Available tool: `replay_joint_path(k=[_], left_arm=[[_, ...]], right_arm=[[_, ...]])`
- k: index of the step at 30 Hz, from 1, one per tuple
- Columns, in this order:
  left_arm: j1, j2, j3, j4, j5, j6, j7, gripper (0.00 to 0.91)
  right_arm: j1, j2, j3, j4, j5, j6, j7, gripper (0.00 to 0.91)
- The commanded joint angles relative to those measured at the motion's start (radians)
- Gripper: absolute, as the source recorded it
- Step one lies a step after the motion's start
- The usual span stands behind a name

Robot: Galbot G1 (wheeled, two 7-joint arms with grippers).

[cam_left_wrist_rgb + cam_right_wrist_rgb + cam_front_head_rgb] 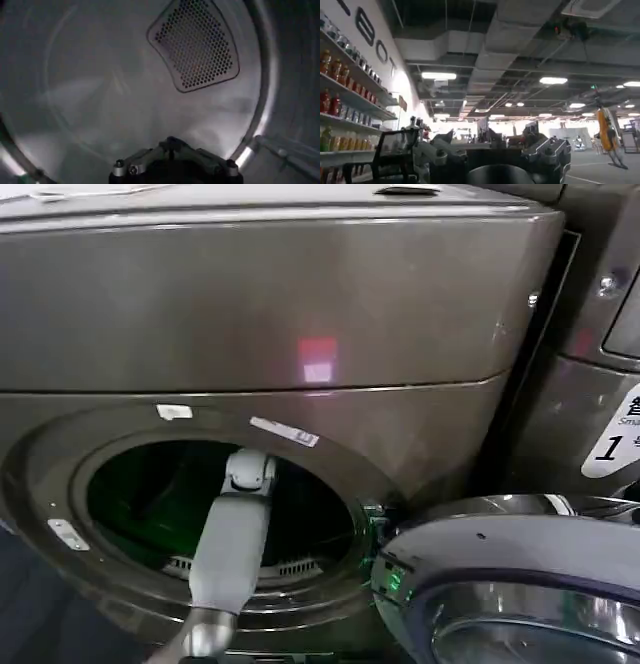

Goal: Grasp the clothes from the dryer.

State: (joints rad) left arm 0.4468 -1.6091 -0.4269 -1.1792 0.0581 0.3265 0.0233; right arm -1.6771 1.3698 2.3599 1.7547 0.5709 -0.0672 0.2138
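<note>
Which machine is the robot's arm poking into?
The big bronze-grey dryer with its round door swung open. The left arm reaches into its porthole. The machine beside it, with the "1" sticker, is untouched.

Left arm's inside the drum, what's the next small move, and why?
Probably tilt the left gripper down toward the drum floor. The left arm reaches through the round porthole of the bronze-grey dryer, but its wrist view faces the bare metal back wall and perforated vent panel, with no clothes ahead.
</note>
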Motion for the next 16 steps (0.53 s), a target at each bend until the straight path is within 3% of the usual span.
replay_joint_path(k=[1, 8, 16], left_arm=[[-0.002, -0.004, 0.001, -0.003, -0.022, 0.005, -0.028, 0.000], [-0.013, 0.004, -0.002, 0.016, -0.019, -0.004, -0.017, 0.000], [-0.006, 0.005, -0.001, 0.006, -0.010, -0.004, -0.008, 0.000]], right_arm=[[0.004, -0.006, 0.020, 0.011, 0.010, -0.052, 0.017, 0.907], [0.001, -0.015, 0.046, 0.004, 0.009, -0.117, 0.064, 0.907], [-0.004, -0.014, 0.055, -0.001, 0.008, -0.118, 0.071, 0.907]])
